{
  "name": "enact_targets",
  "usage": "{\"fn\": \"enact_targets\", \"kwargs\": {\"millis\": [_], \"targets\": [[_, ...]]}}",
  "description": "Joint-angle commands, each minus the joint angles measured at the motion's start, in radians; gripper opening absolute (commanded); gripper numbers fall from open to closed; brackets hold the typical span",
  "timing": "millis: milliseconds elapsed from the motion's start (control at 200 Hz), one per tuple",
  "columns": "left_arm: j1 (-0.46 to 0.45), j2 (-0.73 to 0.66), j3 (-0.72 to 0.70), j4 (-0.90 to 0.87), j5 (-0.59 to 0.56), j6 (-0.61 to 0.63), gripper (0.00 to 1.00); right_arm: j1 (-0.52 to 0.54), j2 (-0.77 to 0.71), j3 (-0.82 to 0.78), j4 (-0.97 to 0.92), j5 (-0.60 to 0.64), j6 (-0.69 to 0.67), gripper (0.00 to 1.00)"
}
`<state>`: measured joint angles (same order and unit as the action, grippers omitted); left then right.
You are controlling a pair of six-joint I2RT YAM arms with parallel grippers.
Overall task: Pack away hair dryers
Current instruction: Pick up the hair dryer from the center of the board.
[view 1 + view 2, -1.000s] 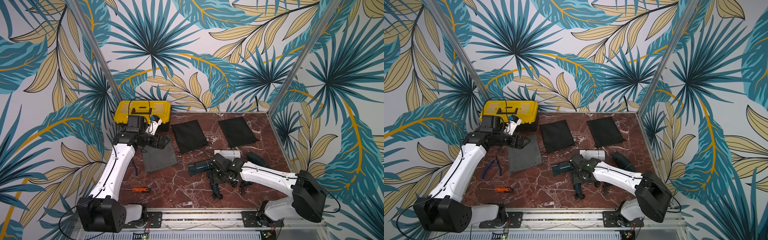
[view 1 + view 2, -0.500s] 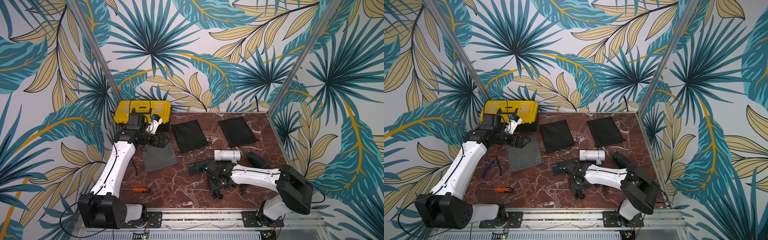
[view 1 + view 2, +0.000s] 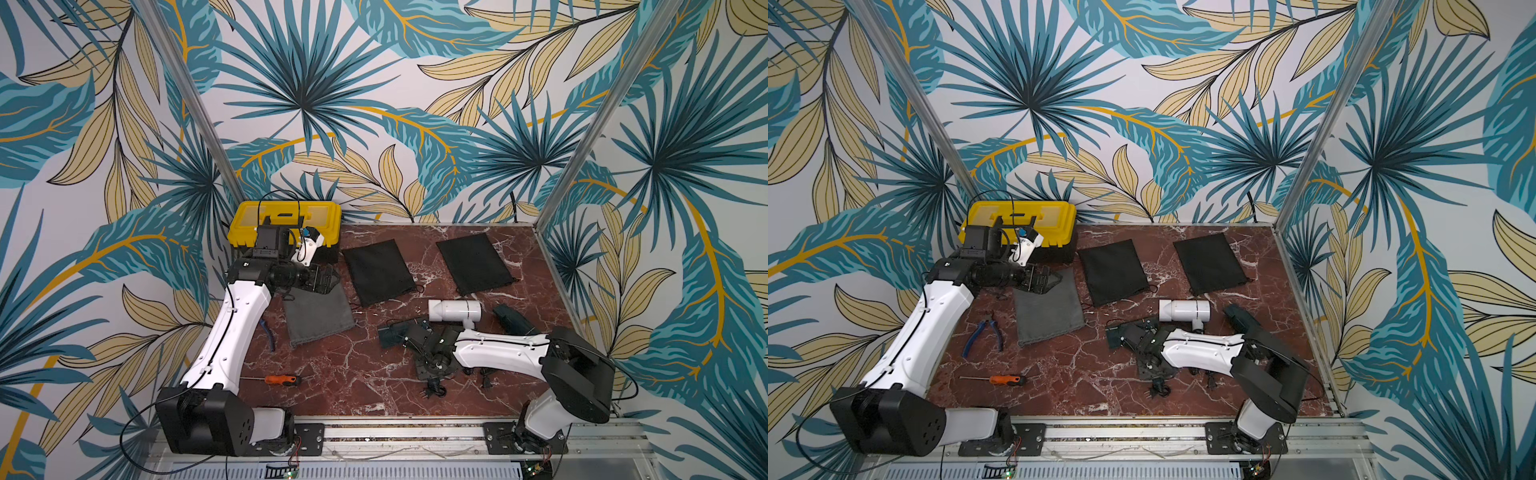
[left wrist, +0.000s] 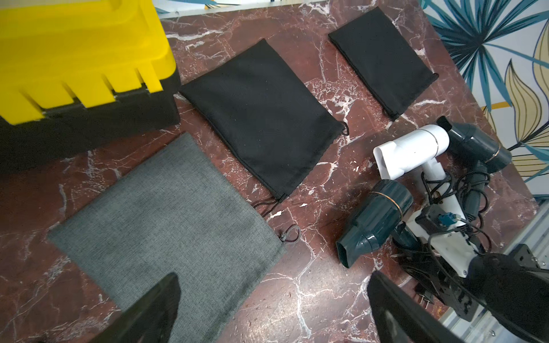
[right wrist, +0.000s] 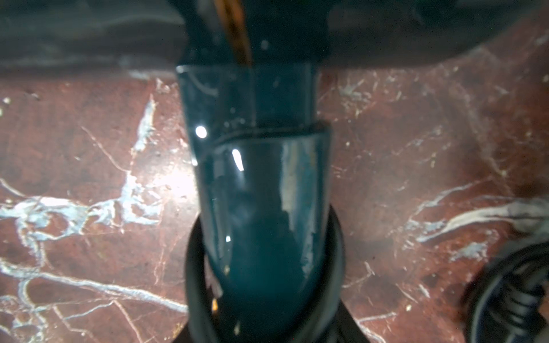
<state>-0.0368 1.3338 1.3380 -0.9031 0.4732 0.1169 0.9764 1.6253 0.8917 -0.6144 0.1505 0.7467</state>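
Observation:
A dark teal hair dryer lies on the marble table in front of the white hair dryer. My right gripper is down on the teal one, its jaws pressed close on both sides of the teal handle. A second teal hair dryer lies to the right of the white one, partly behind my right arm. My left gripper hangs wide open and holds nothing, over the back edge of the grey pouch.
Two black pouches lie flat at the back. A yellow toolbox stands in the back left corner. Blue-handled pliers and an orange-handled screwdriver lie at the left front. Loose cords and plugs trail by the right gripper.
My right arm has come lower, uncovering more of the white hair dryer, and its jaws have narrowed round the teal handle. The left gripper has barely moved.

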Motion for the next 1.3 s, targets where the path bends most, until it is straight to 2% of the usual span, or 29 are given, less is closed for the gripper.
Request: {"fn": "enact_targets", "kwargs": {"millis": [0, 100, 250, 426, 586, 876, 1046, 1297], "targets": [[-0.004, -0.024, 0.085, 0.003, 0.042, -0.012, 1.00, 0.007, -0.027, -0.003, 0.024, 0.049, -0.049, 0.06], [-0.003, -0.018, 0.138, -0.025, 0.094, 0.032, 0.99, 0.007, -0.099, 0.023, 0.001, 0.080, -0.116, 0.00], [-0.018, 0.013, 0.170, -0.082, 0.314, 0.093, 0.99, 0.007, -0.217, 0.094, -0.043, 0.141, -0.250, 0.00], [-0.091, 0.046, 0.147, -0.107, 0.407, 0.121, 1.00, 0.007, -0.289, 0.223, -0.115, 0.208, -0.403, 0.00], [-0.177, 0.065, 0.164, -0.107, 0.383, 0.124, 1.00, 0.007, -0.289, 0.338, -0.169, 0.265, -0.515, 0.00], [-0.203, 0.063, 0.170, -0.107, 0.494, 0.145, 1.00, 0.007, -0.274, 0.426, -0.163, 0.295, -0.591, 0.00], [-0.212, 0.054, 0.187, -0.106, 0.503, 0.149, 0.99, 0.010, -0.236, 0.465, -0.178, 0.331, -0.623, 0.00], [-0.223, 0.096, 0.169, -0.107, 0.485, 0.165, 0.99, 0.023, -0.250, 0.476, -0.113, 0.303, -0.650, 0.00]]}}
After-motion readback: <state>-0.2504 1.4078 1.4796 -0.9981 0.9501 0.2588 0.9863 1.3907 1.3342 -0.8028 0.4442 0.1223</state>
